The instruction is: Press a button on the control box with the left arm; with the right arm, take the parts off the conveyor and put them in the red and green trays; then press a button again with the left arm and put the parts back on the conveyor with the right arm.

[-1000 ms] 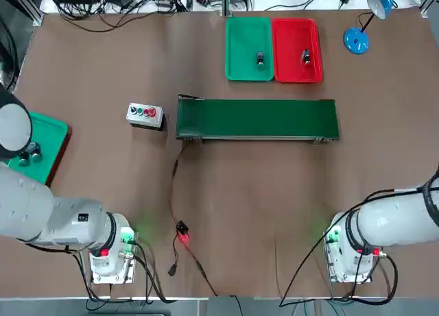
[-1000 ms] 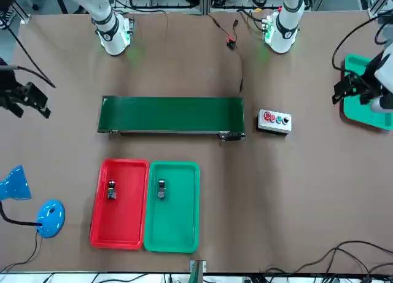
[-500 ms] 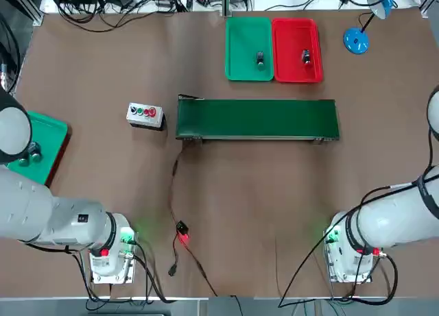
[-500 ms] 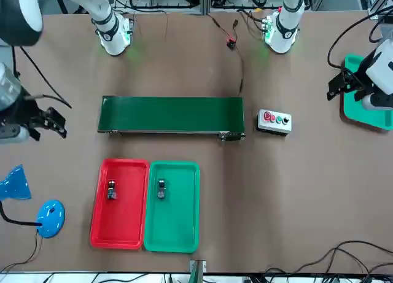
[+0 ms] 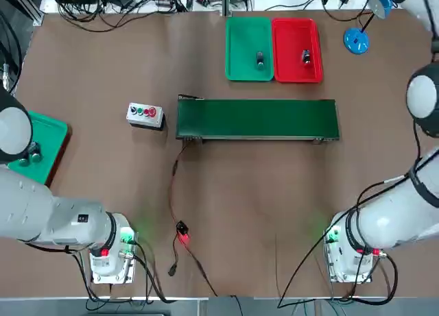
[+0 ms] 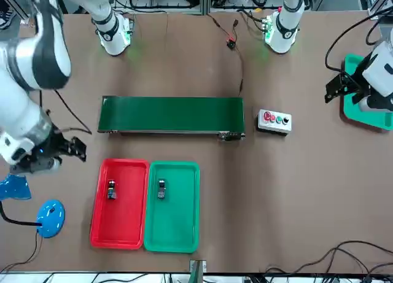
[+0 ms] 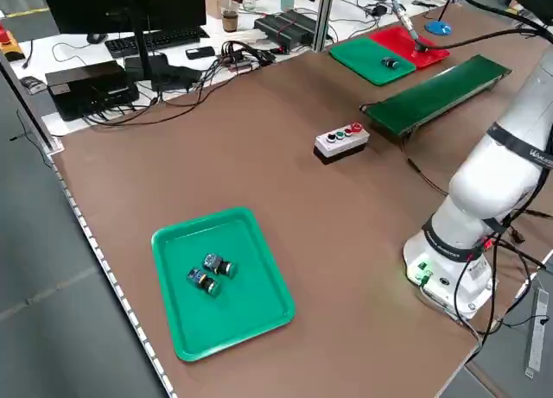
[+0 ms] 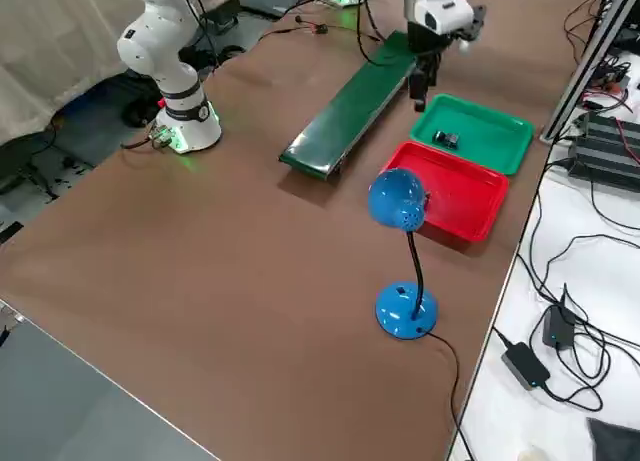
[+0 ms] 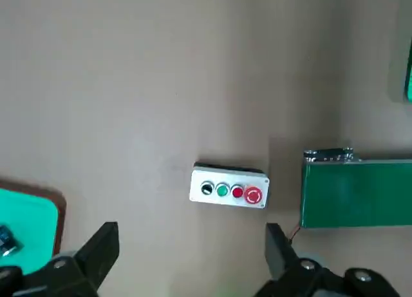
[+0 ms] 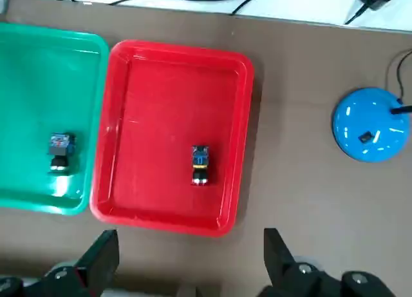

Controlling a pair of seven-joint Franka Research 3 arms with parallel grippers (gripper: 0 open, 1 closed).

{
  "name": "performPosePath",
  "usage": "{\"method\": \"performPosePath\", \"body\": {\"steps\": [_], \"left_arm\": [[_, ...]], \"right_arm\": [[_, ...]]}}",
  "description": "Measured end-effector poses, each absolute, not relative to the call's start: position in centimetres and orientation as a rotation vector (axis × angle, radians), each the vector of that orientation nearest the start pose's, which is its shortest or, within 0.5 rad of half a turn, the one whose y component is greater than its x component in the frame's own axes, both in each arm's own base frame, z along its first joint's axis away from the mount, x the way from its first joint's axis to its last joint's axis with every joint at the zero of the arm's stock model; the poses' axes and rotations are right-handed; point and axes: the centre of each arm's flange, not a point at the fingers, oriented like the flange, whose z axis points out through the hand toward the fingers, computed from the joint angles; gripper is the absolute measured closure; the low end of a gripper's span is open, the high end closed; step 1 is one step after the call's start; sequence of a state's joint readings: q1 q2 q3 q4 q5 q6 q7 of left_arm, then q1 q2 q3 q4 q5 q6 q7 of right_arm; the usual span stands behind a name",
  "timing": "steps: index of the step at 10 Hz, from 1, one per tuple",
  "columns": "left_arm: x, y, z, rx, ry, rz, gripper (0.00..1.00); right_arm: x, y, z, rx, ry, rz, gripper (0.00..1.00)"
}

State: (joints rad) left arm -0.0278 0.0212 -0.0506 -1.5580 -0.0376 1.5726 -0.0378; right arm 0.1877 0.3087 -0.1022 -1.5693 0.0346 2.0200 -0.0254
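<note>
The left gripper (image 6: 344, 86), fingers spread wide and empty, hangs beside the control box (image 5: 145, 115) (its buttons untouched). Beyond the bare conveyor (image 5: 257, 118), the right gripper (image 6: 70, 149) hovers wide open near the red tray (image 5: 296, 50) and green tray (image 5: 248, 49), one part (image 10: 200, 164) lying in each.

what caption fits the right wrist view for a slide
Open right gripper above the red plastic tray holding one small part, green tray and blue lamp base alongside.
</note>
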Motion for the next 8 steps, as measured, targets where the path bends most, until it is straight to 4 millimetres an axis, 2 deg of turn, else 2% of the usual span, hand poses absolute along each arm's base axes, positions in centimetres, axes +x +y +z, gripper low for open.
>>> {"method": "performPosePath", "body": {"steps": [3, 6, 8], "left_arm": [[55.5, -4.8, 62.1, -3.179, 0.03, 0.008, 0.0], [55.2, -6.3, 62.5, -3.18, 0.06, -0.029, 0.0], [55.2, -6.8, 62.5, -3.18, 0.068, -0.037, 0.0]], "right_arm": [[68.3, 7.0, 41.1, -3.141, -0.169, -0.15, 0.01], [70.6, 7.3, 31.6, -3.157, -0.177, -0.164, 0.01], [71.4, 7.3, 27.3, -3.163, -0.181, -0.201, 0.01]]}}
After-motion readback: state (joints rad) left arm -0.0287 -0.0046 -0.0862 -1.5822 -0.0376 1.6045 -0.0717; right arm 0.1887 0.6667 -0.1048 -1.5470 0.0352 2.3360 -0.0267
